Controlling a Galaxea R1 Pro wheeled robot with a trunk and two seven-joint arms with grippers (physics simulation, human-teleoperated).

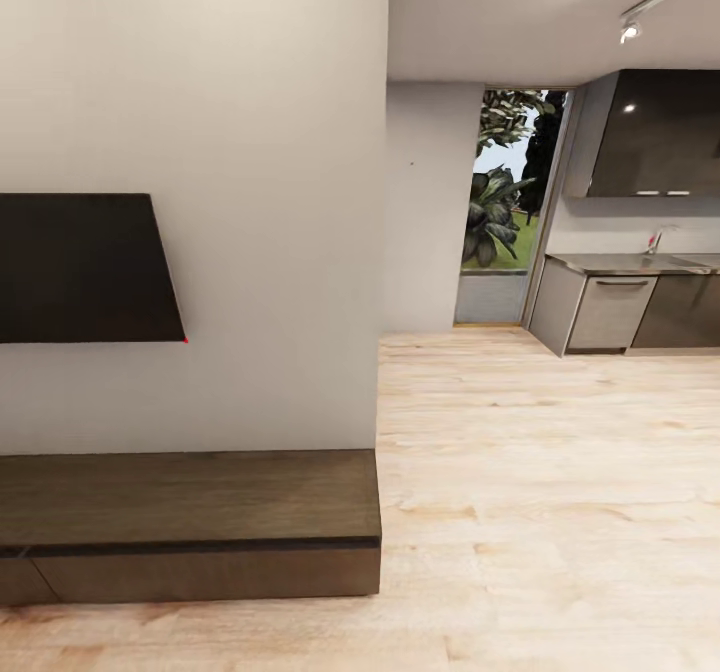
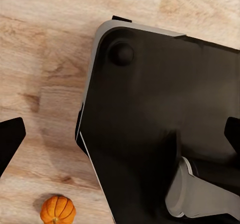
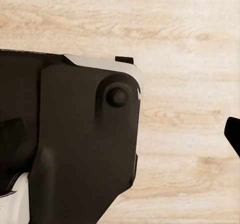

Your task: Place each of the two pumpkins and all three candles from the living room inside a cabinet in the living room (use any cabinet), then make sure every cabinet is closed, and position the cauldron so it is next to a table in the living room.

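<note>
A long low dark-brown cabinet (image 1: 190,517) stands against the wall at the lower left of the head view, its drawer fronts flush and shut. One small orange pumpkin (image 2: 58,210) lies on the wood floor beside my dark base (image 2: 150,109), below my left gripper (image 2: 120,139). That gripper is open, with a black fingertip (image 2: 10,139) at each side edge and nothing between them. My right gripper (image 3: 120,134) hangs open over the floor and base, one fingertip (image 3: 233,133) showing plainly. The candles, the cauldron and the table are out of view.
A black TV (image 1: 80,267) hangs on the wall above the cabinet. The wall ends at a corner; beyond it pale wood floor (image 1: 550,472) runs to a glass door (image 1: 505,202) and grey kitchen units (image 1: 620,307) with a dark upper cupboard.
</note>
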